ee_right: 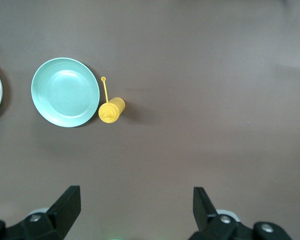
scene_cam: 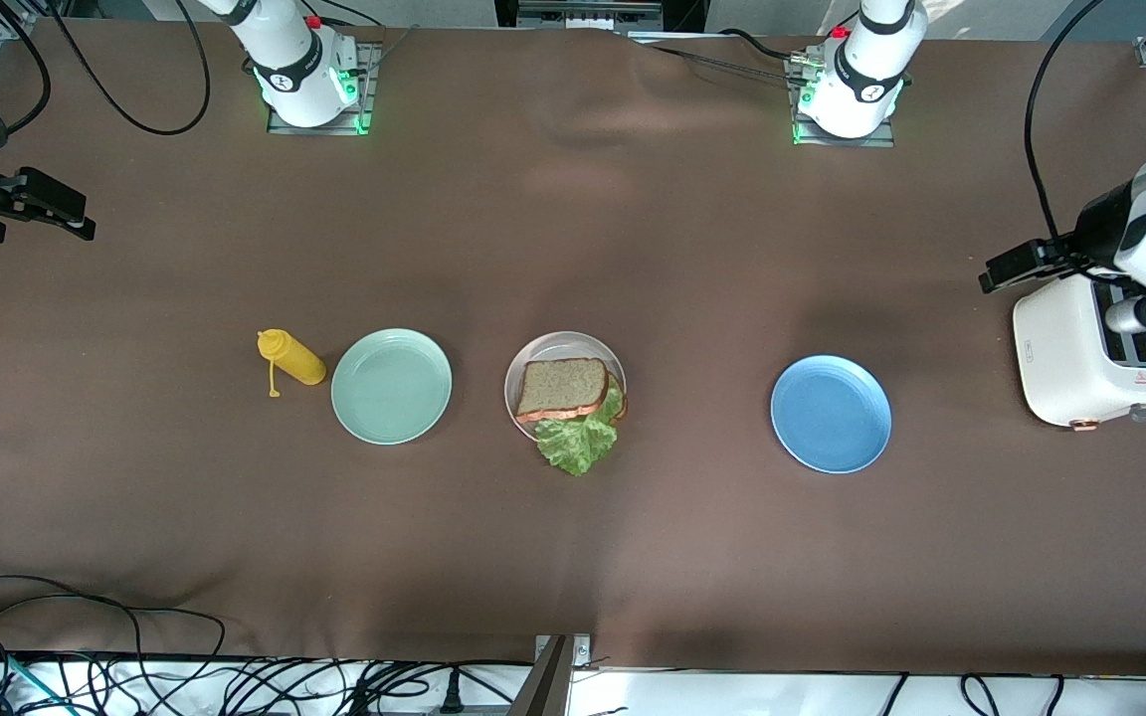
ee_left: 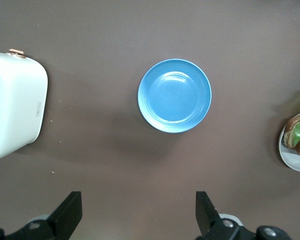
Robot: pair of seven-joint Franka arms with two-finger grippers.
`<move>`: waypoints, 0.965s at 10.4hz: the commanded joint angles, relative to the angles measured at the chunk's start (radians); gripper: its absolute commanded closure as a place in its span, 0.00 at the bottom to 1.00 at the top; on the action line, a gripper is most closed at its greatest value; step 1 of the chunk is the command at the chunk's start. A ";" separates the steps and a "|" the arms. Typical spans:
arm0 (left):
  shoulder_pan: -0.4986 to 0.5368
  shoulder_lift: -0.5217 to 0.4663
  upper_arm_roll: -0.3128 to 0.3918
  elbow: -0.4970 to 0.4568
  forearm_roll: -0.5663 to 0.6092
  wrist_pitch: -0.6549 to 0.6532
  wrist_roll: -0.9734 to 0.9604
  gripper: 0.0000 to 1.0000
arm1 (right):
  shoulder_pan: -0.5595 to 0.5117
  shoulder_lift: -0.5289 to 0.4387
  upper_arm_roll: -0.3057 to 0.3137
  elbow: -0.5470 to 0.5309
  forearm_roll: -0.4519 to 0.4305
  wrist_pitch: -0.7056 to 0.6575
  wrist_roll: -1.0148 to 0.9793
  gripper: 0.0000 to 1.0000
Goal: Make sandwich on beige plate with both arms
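Evidently, step: assembly was judged done; no piece was left to be placed.
Sandwich (scene_cam: 563, 390): seen at frame centre on the beige plate (scene_cam: 533, 354), lettuce (scene_cam: 578, 442) hanging over the rim.
Left gripper (ee_left: 138, 215): spread wide, nothing held, raised over the toaster (scene_cam: 1080, 368) at the right edge.
Right gripper (ee_right: 136, 212): spread wide, nothing held, at the left edge.
Next: nothing was called for beyond waiting clear.
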 commanded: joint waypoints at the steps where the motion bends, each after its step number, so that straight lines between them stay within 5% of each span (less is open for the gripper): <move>1: -0.004 -0.061 0.006 -0.016 0.053 -0.042 0.011 0.00 | 0.001 0.002 0.001 0.016 0.006 -0.014 0.011 0.00; 10: -0.007 -0.092 -0.004 -0.039 0.095 -0.033 0.019 0.00 | 0.001 0.002 0.001 0.016 0.004 -0.012 0.009 0.00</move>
